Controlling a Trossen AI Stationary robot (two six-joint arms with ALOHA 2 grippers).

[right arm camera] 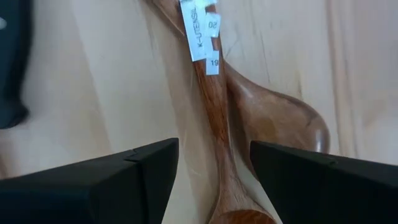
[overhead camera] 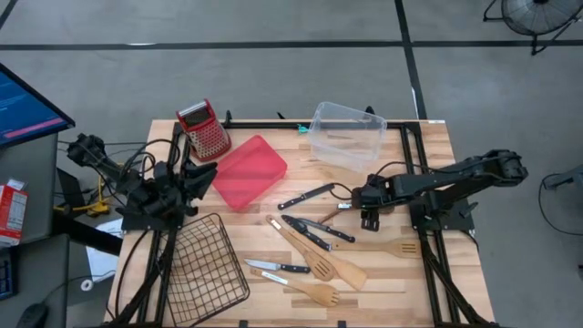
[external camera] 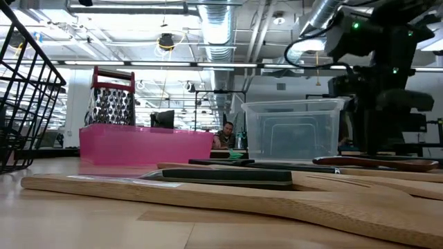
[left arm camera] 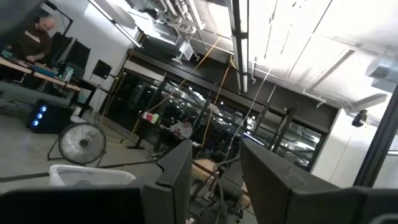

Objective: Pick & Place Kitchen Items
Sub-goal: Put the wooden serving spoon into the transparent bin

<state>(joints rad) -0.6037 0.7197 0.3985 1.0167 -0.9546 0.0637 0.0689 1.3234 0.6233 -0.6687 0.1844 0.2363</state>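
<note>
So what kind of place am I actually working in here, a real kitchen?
Not a kitchen: it looks like a lab or workshop. The low view shows exposed ceiling ducts and a person at a desk behind the table; the high view shows a bare concrete floor and a standing fan.

Four black-handled knives (overhead camera: 305, 197) below the red tray (overhead camera: 249, 170), four light wooden utensils (overhead camera: 321, 260) lower still, two dark wooden spoons (right arm camera: 219, 118), one box grater (overhead camera: 204, 130), one clear plastic bin (overhead camera: 346, 135), one wire basket (overhead camera: 206, 264), two arms
</note>
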